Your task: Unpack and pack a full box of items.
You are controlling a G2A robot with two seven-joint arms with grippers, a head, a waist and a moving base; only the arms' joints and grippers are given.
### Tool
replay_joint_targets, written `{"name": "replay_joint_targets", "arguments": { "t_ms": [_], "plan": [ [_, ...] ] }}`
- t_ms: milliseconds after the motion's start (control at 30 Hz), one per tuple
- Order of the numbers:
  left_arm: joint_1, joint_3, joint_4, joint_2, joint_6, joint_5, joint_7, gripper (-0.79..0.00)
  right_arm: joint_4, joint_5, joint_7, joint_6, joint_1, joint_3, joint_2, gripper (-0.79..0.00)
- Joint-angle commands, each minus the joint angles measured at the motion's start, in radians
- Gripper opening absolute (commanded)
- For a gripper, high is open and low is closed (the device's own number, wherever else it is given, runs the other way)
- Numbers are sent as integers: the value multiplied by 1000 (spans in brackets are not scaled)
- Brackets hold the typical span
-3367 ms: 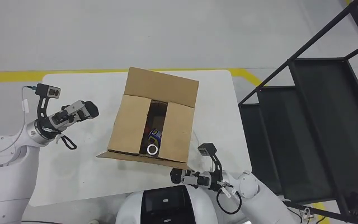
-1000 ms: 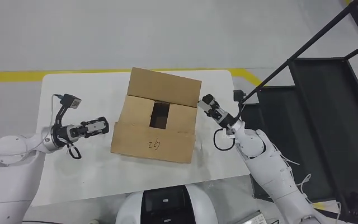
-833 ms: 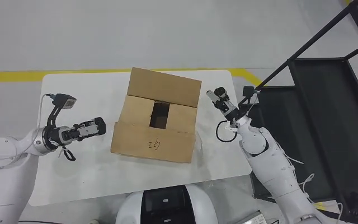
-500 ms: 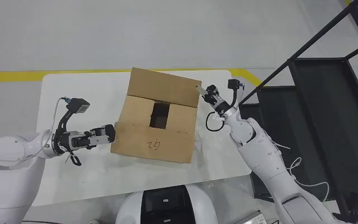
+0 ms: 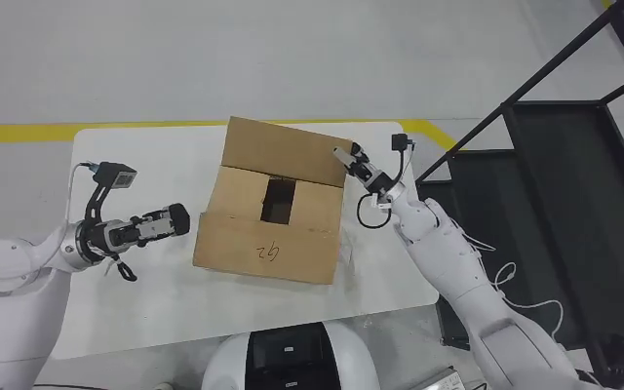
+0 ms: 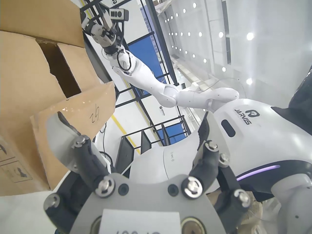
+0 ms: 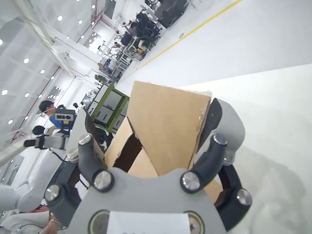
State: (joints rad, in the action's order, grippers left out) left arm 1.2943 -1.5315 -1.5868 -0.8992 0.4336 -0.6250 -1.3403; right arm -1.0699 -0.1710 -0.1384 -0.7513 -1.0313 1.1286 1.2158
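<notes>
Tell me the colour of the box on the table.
Plain brown cardboard; the box shows best in the top view.

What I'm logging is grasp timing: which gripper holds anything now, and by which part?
Nothing is clamped. The right gripper stands open astride a corner of the rear flap; the left gripper is open beside the box.

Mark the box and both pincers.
Box (image 5: 234, 244), top view, on its front flap.
Right pincer (image 5: 346, 153), top view, between its fingertips.
Left pincer (image 5: 182, 216), top view, between its fingertips.
</notes>
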Motion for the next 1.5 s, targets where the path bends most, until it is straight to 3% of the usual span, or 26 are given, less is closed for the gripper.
{"name": "replay_joint_targets", "arguments": {
  "t_ms": [0, 333, 500, 800, 967, 1267, 1467],
  "plan": [
    [0, -9, 1, 1, 4, -4, 12, 0, -41, 13, -27, -47, -33, 23, -9, 0],
    [10, -71, -20, 4, 13, -38, 69, 0, -298, 82, -188, -171, -243, 127, -55, 0],
    [16, -69, -54, 4, -5, -46, 75, 0, -409, 44, -256, -144, -342, 150, -71, 0],
    [-40, 67, -30, -6, -79, 87, 88, 0, -423, -17, -215, -54, -383, 138, -70, 0],
    [-90, 145, 27, -16, -99, 135, 88, 0, -407, -16, -205, -58, -379, 136, -69, 0],
    [-147, 211, 73, -25, -81, 224, 124, 0, -400, 5, -195, -82, -392, 157, -74, 0],
    [-178, 249, 100, -32, -74, 278, 154, 0, -451, 50, -171, -137, -464, 209, -84, 0]
  ]
}}
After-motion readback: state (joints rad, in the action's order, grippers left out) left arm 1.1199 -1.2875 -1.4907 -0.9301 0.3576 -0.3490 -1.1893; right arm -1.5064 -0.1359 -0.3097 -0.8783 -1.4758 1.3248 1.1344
